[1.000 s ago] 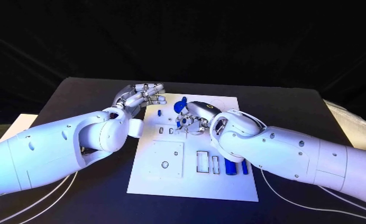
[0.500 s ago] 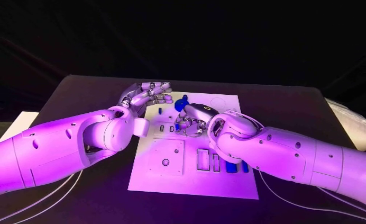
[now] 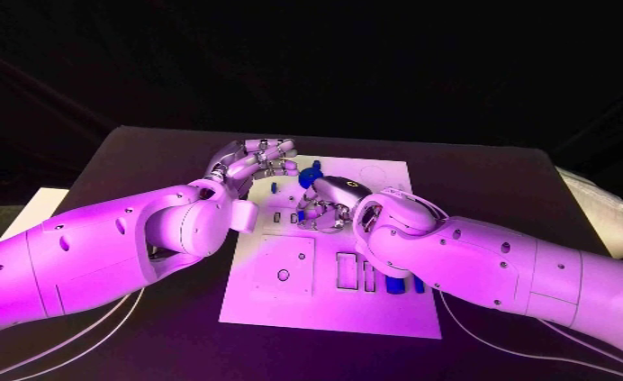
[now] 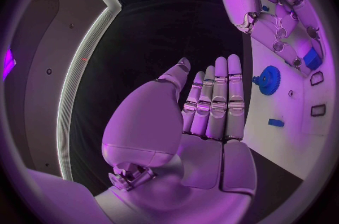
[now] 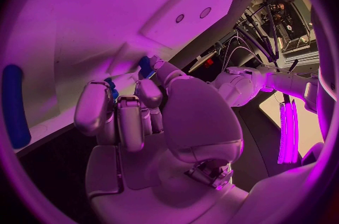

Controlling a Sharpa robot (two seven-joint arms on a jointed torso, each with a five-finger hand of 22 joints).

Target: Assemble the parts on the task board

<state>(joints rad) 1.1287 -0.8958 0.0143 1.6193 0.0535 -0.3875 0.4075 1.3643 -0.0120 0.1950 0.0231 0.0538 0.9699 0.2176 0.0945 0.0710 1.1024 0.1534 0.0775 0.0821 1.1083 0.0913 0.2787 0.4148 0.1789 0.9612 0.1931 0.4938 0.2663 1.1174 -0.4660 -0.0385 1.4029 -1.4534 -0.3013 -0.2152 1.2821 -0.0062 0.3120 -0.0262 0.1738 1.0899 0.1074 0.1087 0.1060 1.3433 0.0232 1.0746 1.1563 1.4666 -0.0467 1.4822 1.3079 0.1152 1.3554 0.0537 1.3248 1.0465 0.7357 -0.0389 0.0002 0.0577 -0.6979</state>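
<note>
Over task board [image 3: 325,291]: right hand [image 3: 325,208] apparently pinching one blue part [image 5: 146,66] — left hand [image 4: 205,117] flat, empty.

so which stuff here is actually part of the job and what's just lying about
Part of the job:
- task board
- blue gear
- small blue part pinched by the right hand
- blue bars beside the board's slots

Lying about:
- white cables
- left hand, held open

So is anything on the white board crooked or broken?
Nothing looks broken or spilled. The white task board lies flat on the black table. A round blue gear sits on it. The right hand pinches a small blue part over the board. The left hand is open, holding nothing.
</note>
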